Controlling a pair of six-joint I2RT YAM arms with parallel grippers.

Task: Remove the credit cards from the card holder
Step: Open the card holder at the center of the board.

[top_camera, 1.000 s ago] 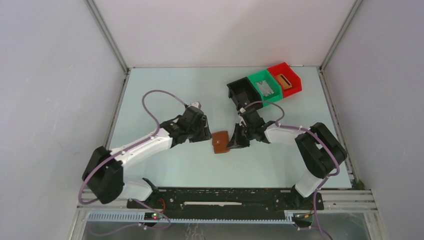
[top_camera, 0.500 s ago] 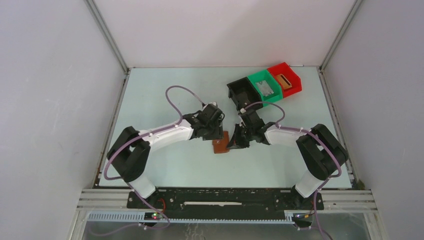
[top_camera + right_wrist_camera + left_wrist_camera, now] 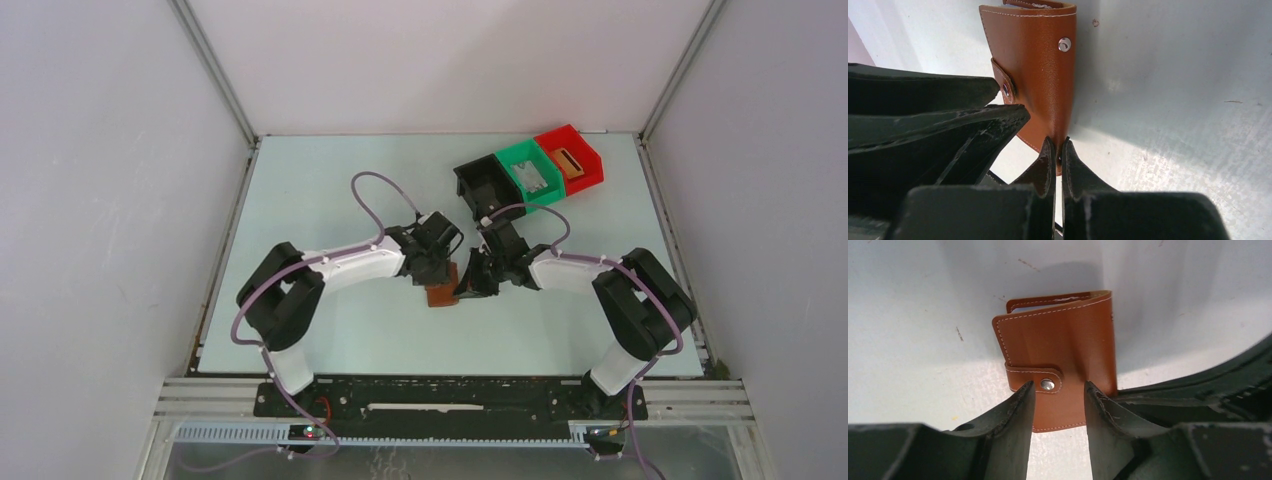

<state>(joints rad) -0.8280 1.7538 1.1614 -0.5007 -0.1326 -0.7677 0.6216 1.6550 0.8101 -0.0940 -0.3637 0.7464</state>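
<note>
- Sitting folded shut on the table (image 3: 913, 315), the card holder (image 3: 1058, 340) lies straight ahead of the left gripper (image 3: 1055, 392). One edge is caught in the right gripper (image 3: 1059, 150).
- Right gripper: jaws pinched tight on a thin bit of the holder's edge, same as a second ago. The holder has barely shifted.
- Left gripper: a second ago it was a little higher and slightly off to its own side. Now it has arrived, tips either side of the strap tab (image 3: 1034, 378) and its snap (image 3: 1047, 384). Jaws part-way apart and narrowing, nothing gripped yet.
- Reading: one arm pins and the other looks set to take the tab. Opening the holder is the step in hand.
- Credit cards: none plainly seen at the holder. A pale sliver shows between the covers beyond the left tips, card or lining I cannot tell.
- Materials: smooth tan-brown leather, pale stitching along rounded borders, round metal snap, cover slightly bowed. The fingers are matt black with rough edges.
- Farther out, beyond the right gripper: green bin (image 3: 520, 160) and red bin (image 3: 590, 160), each holding a small flat piece too small to name.
</note>
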